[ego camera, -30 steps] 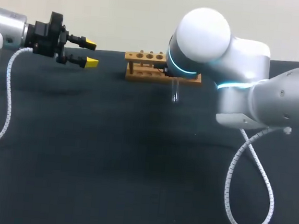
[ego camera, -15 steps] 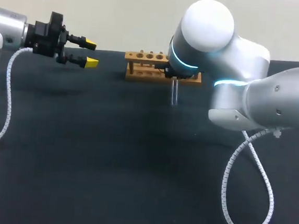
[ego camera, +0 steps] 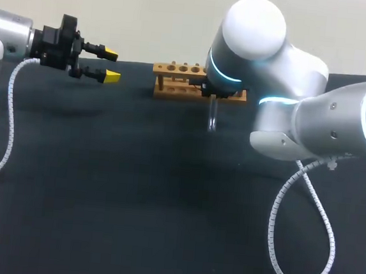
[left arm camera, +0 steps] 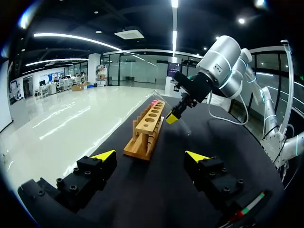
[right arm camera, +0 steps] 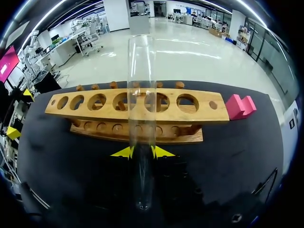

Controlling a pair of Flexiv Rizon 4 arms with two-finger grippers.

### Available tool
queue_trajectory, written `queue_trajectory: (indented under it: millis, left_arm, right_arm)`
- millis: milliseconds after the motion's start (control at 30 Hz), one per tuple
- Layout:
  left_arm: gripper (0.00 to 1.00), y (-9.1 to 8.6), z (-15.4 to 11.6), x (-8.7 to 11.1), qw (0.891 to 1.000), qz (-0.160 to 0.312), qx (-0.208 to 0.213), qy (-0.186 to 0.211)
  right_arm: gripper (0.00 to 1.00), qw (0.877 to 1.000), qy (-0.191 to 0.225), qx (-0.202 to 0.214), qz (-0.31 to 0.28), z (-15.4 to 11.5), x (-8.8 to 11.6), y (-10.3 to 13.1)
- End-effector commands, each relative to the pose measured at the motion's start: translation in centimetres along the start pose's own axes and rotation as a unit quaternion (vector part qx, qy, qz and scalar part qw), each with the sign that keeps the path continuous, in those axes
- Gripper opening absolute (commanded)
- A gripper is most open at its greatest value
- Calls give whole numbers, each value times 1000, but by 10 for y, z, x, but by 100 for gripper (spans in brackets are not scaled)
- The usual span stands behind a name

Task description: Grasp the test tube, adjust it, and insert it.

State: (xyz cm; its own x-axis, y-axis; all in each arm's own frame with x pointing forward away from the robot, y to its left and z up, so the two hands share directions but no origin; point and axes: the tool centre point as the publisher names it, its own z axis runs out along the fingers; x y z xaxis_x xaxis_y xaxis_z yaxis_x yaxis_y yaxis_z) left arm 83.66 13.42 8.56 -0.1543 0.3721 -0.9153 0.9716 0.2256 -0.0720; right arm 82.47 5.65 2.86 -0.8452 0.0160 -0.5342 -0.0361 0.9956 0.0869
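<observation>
Head view: right arm's elbow housing hides its own hand; only the test tube [ego camera: 213, 116] shows, hanging at a slant below it, just in front of the rack [ego camera: 175, 80], in none of the holes. Whether it touches the bench [ego camera: 133, 190] cannot be told.

Right wrist view: right hand [right arm camera: 142, 152] is narrow, both yellow tips pressed to the tube from opposite sides. Also shows a pink block [right arm camera: 240, 106] at one end of the rack, unseen from above.

Left wrist view: left hand [left arm camera: 149, 156] is wide, holding nothing, well apart from the rack.

Tube: clear glass, smooth, cylindrical. Rack: pale wood, two tiers, a row of round holes. Bench: matte black covering.
</observation>
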Motion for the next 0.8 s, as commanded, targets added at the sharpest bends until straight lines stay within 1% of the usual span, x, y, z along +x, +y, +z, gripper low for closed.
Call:
queue_trajectory:
  millis: [33,200,500,800]
  left_arm:
    - [100,-2,0,1,1000,2,-3,-1]
    - [100,-2,0,1,1000,2,-3,-1]
    - [100,-2,0,1,1000,2,-3,-1]
    - [100,-2,0,1,1000,2,-3,-1]
  right_arm:
    - [0,1000,-11,4,8,-7,3,-1]
    - [0,999,-32,10,25,-23,5,-1]
    - [0,995,-87,14,54,-58,5,-5]
    - [0,991,-120,9,50,-85,-1,-6]
